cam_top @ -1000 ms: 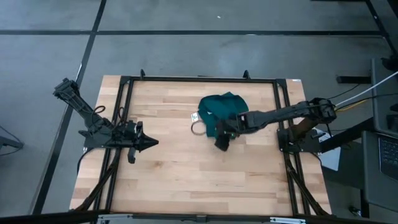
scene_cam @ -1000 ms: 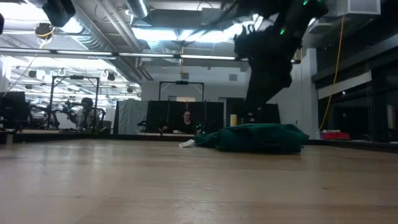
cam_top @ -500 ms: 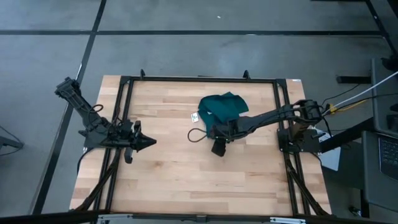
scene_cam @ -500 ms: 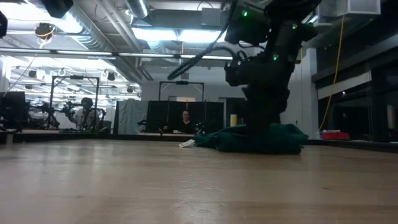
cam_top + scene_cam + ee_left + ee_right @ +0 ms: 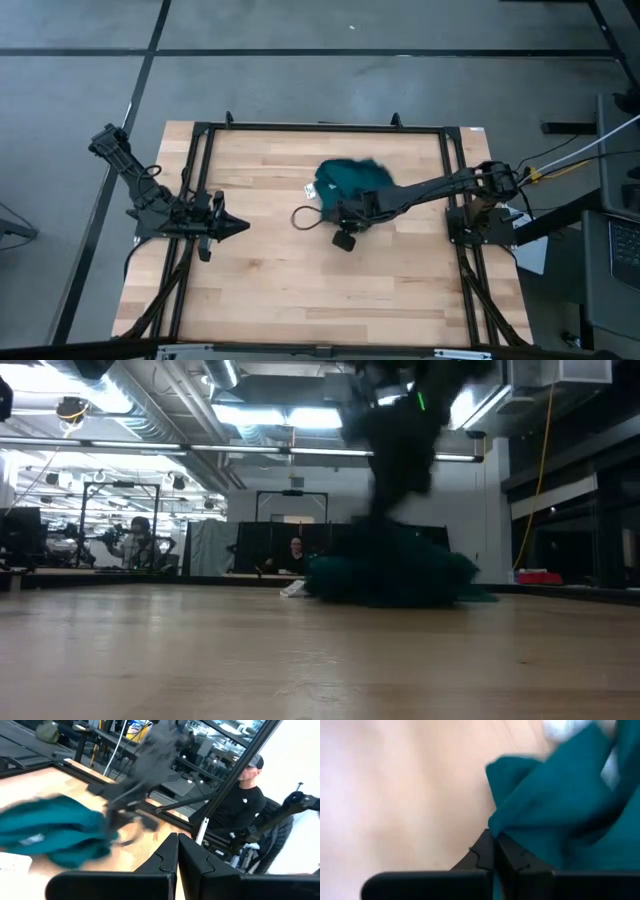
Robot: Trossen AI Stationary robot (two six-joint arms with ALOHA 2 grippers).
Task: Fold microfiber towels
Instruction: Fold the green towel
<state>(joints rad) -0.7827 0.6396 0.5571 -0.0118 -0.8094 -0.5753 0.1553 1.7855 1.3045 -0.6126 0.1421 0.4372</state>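
1. Towel [image 5: 352,179] lies bunched in a teal heap on the wooden table [image 5: 280,280], toward the far middle, its white label [image 5: 311,188] at the edge facing the left arm.
2. The right gripper [image 5: 336,213] reaches in from the right and sits at the heap's near edge, touching the cloth.
3. In the right wrist view its fingers [image 5: 485,851] are pressed tip to tip, and teal cloth fills the space just ahead of and beside them; whether a fold is pinched between them cannot be told.
4. The low view shows the heap blurred, with the right arm [image 5: 395,440] dark above it.
5. The left gripper [image 5: 238,227] waits well apart from the heap at the table's left side, pointing toward it, fingers [image 5: 167,857] drawn together on nothing.
6. Beyond the table a person [image 5: 240,805] in dark clothes sits by the frame.
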